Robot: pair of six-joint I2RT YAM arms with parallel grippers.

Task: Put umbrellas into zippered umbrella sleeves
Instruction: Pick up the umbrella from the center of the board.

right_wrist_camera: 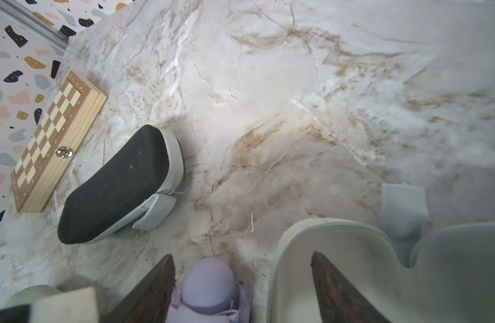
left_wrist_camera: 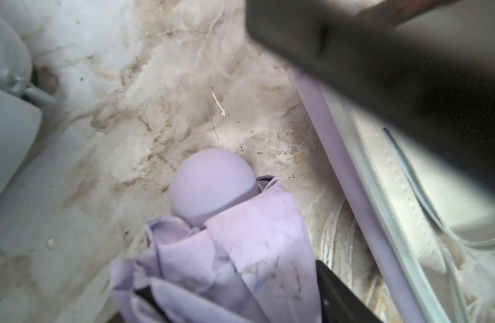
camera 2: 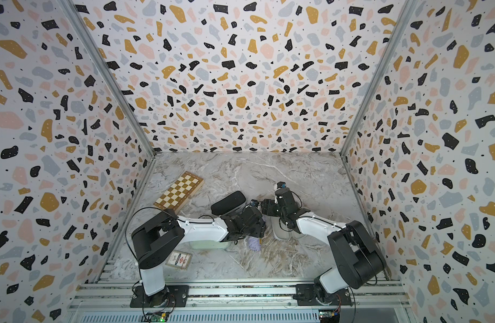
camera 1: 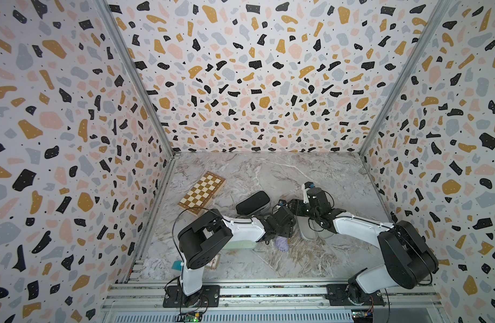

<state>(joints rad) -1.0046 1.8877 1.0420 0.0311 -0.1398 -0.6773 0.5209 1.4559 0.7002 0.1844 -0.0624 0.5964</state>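
The lilac umbrella [left_wrist_camera: 212, 184] points its round handle over the marble, and its crumpled fabric fills my left gripper [left_wrist_camera: 232, 296], which is shut on it. Its other end [camera 1: 281, 243] sticks out below the left wrist. My right gripper [right_wrist_camera: 242, 263] is open: one finger stands beside the handle [right_wrist_camera: 208, 282], the other inside the open lilac sleeve [right_wrist_camera: 352, 260] with grey lining. That sleeve [camera 1: 308, 233] lies just right of the umbrella. The black sleeve [camera 1: 252, 202] lies further back, its lid closed. The mint green sleeve [camera 1: 238, 245] shows partly under the left arm.
A wooden chessboard box [camera 1: 202, 193] lies at the back left by the wall. A small card packet [camera 2: 179, 258] sits near the left arm's base. Patterned walls close in the marble table [camera 1: 310, 173] on three sides. Both wrists meet mid-table.
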